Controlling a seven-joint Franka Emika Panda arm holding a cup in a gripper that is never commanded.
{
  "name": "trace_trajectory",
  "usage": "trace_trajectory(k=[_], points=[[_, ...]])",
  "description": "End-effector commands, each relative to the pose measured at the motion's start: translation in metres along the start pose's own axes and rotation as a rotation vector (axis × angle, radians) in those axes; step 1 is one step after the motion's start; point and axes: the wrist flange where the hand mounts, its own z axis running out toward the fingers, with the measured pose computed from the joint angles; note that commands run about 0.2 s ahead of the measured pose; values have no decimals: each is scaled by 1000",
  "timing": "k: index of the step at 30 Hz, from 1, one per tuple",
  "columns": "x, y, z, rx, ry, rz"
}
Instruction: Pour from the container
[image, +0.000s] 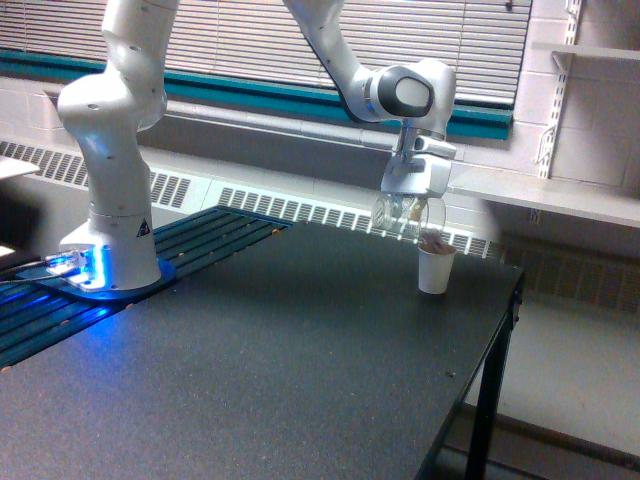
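White arm arched from its base, wrist pointing down, gripper (413, 203) fingers closed around the container (408, 216).
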Motion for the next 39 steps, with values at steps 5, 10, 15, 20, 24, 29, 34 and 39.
trace_trajectory(k=[5,10,15,20,24,29,34,39], points=[[1,0,-4,-5,3,-10],[0,3,-4,-8,2,-4],[-1,4,-6,-6,2,-4],[-1,6,-9,2,7,0],[0,9,-12,11,16,7],[1,14,-17,21,27,17],[2,20,-22,30,40,27],[2,24,-24,43,47,35]])
